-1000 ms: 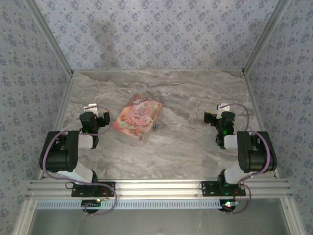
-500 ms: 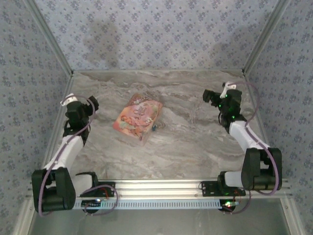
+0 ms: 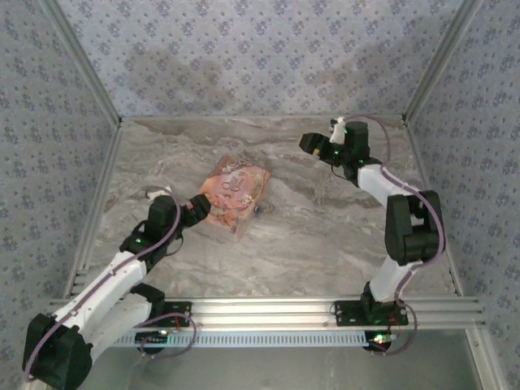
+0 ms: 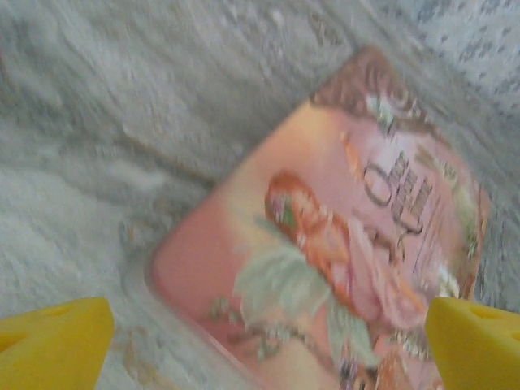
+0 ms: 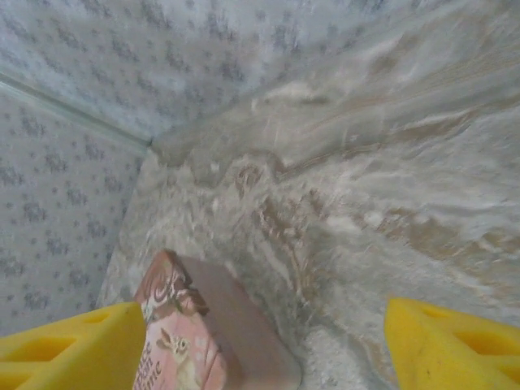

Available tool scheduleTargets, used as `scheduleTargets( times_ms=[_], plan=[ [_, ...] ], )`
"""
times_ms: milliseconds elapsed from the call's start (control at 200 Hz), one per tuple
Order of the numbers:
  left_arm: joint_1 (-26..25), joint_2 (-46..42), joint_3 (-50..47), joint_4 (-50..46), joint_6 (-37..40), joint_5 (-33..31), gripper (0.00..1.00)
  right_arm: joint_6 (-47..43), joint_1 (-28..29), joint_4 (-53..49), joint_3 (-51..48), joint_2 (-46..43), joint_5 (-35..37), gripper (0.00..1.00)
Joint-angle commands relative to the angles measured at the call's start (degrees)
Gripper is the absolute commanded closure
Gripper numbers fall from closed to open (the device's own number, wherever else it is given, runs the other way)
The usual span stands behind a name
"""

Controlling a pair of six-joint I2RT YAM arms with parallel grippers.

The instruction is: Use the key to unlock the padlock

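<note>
Our left tool (image 3: 192,209) sits at the box's (image 3: 232,188) near-left corner with its fingers (image 4: 53,337) spread wide and empty, probably to steady or shift the box. The padlock (image 3: 257,211) lies on the counter (image 3: 325,244) just right of the box, clear of both tools. Our right tool (image 3: 312,144) hangs well to the box's far right, fingers wide apart and empty, facing back toward the box, likely lining up an approach.

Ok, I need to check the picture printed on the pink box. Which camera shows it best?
The left wrist view: the pink box is close up, its printed figure visible though blurred. Top external shows the whole box small; right wrist catches one corner.
</note>
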Motion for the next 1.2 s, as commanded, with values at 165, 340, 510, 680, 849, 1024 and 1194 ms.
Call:
scheduleTargets(
  times_ms=[165, 340, 510, 680, 849, 1024, 1194],
  plan=[
    [-5.52, 5.17, 0.28, 5.8, -5.13, -1.77, 0.02, -2.85, 8.05, -13.31, 16.14, 14.02, -5.81, 0.27],
    [-5.75, 9.96, 1.77, 8.77, -5.0, -1.15, 0.02, -4.41, 11.4, -17.44, 21.37, 18.71, -6.55, 0.31],
    [-5.7, 11.48, 2.17, 9.91, -4.77, -1.06, 0.02, -6.5, 12.99, -20.25, 22.19, 20.07, -7.8, 0.37],
    [-5.69, 12.92, 2.64, 11.22, -4.17, -0.51, 0.07, -8.21, 13.58, -21.65, 20.86, 19.32, -8.81, 0.43],
    [-5.65, 15.21, 4.46, 11.8, -3.35, 0.29, 0.11, -9.82, 13.71, -22.14, 16.95, 16.4, -8.63, 0.47],
    [-5.56, 18.91, 7.09, 12.36, -2.19, 1.92, 0.13, -10.53, 13.62, -21.25, 9.54, 11.08, -7.28, 0.48],
    [-5.63, 23.23, 9.7, 13.73, -1.57, 4.74, 0.16, -9.63, 12.95, -17.3, -3.17, 3.41, -5.67, 0.48]
  ],
)
